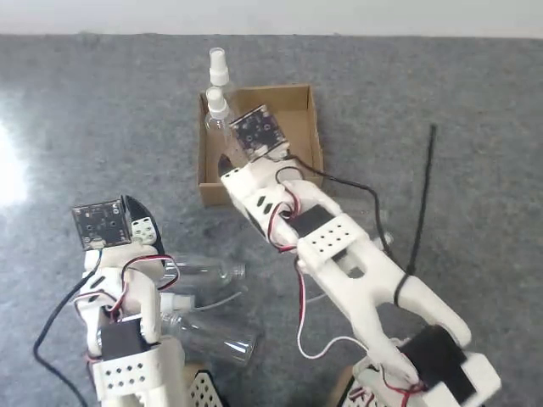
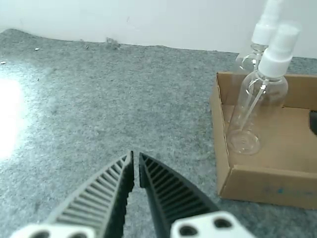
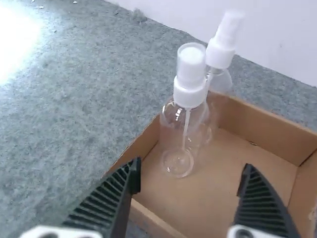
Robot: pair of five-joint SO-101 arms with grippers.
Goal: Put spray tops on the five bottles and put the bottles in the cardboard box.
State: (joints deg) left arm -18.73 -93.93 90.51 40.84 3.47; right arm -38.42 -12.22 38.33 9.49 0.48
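Note:
The cardboard box lies on the grey table. One clear bottle with a white spray top stands upright inside it along its left side. A second topped bottle stands just behind it, in the far left corner of the box. My right gripper hovers open over the box, just short of the nearer bottle and holding nothing. Two clear bottles lie beside the left arm, a loose spray top between them. My left gripper is shut and empty above bare table.
A black cable runs across the table right of the right arm. Another black cable loops by the left arm's base. The white wall borders the table's far edge. Open grey surface lies left of the box.

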